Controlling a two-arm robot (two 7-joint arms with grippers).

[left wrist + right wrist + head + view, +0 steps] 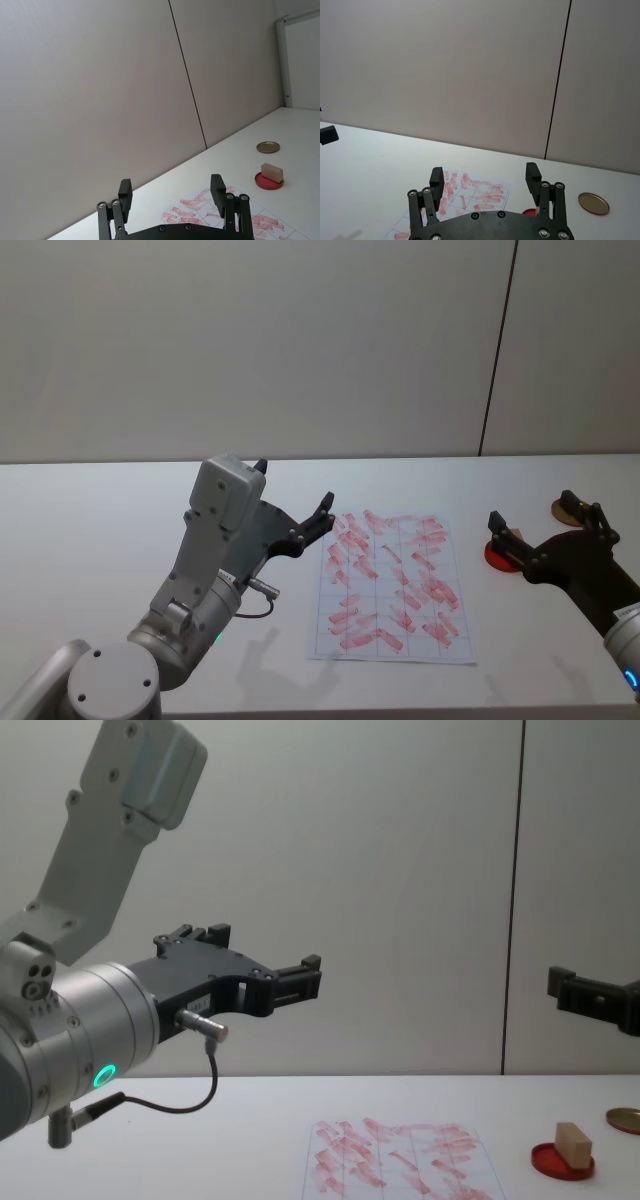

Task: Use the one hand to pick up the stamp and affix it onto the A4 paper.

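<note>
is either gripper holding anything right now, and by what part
Nothing is held. The right gripper hangs open above the stamp, which sits untouched on the red ink pad; the left gripper is open and empty too.

The white surface (100,540) carries the A4 paper (392,585), covered in red prints, flat between the left end effector (294,482) and the right end effector (532,508). Below the right end effector lies a round red ink pad (545,1161), with a brass-coloured disc (625,1120) near it, farther back.

Left gripper (293,486) raised, fingers spread wide, empty; right gripper (533,510) likewise held aloft, fingers apart, empty
</note>
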